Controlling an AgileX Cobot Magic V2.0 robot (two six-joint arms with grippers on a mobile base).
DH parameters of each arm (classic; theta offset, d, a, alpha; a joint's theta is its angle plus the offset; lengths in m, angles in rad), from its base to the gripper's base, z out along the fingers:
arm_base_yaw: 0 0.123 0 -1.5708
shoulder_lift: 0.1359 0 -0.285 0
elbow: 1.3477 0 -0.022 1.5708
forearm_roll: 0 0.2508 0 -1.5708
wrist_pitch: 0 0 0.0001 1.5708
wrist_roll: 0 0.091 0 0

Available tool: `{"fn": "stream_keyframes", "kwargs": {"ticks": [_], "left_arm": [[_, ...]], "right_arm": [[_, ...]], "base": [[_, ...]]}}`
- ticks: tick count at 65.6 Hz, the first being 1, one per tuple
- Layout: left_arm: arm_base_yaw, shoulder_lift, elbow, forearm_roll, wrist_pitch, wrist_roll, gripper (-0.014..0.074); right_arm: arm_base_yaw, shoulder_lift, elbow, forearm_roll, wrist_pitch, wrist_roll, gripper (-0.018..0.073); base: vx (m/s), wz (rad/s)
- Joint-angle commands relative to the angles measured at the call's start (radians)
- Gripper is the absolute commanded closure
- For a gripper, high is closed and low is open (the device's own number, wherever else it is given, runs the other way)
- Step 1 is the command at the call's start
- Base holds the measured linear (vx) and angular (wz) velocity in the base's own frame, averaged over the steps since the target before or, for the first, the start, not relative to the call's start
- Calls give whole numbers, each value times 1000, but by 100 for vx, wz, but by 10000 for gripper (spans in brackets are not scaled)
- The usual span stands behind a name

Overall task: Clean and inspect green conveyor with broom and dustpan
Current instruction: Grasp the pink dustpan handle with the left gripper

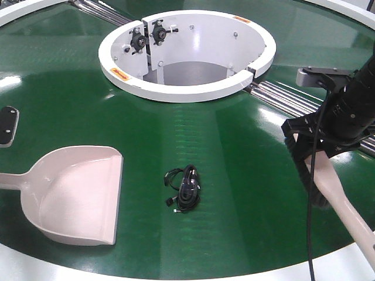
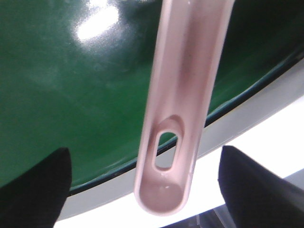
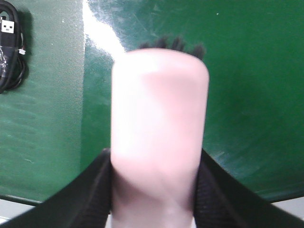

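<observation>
A bundle of black cable (image 1: 184,187) lies on the green conveyor (image 1: 246,175), and everything else is easiest placed from it. The dustpan (image 1: 76,199) rests on the belt just to the left of the cable, its wide lip turned toward the bundle and its long handle running away from it and out of the front view. In the left wrist view, the left gripper (image 2: 143,151) stands wide open, one dark finger (image 2: 42,185) on either side of the slotted end of that handle, with clear gaps, touching nothing. This handle end lies over the belt's white outer rim (image 2: 266,114).

Well to the right of the cable, the right gripper (image 3: 154,164) is clamped on the broom (image 1: 340,202), its black fingers (image 3: 95,190) pressed against both sides of the pink body. The dark bristles (image 3: 178,43) point down at the belt on the side facing the bundle. The white centre hub (image 1: 176,93) sits beyond the cable, farther back.
</observation>
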Motion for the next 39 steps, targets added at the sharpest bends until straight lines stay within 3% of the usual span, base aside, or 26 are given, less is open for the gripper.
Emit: {"fn": "stream_keyframes", "kwargs": {"ticks": [1, 27, 39], "left_arm": [[6, -28, -29, 6, 35, 10, 11], [8, 13, -29, 31, 28, 43, 16], [8, 13, -29, 32, 34, 61, 126]], "right_arm": [[-3, -44, -25, 10, 51, -6, 563], [-3, -44, -25, 10, 49, -6, 563], [-3, -44, -25, 10, 50, -6, 563]], "base": [[0, 0], [0, 0], [0, 0]]}}
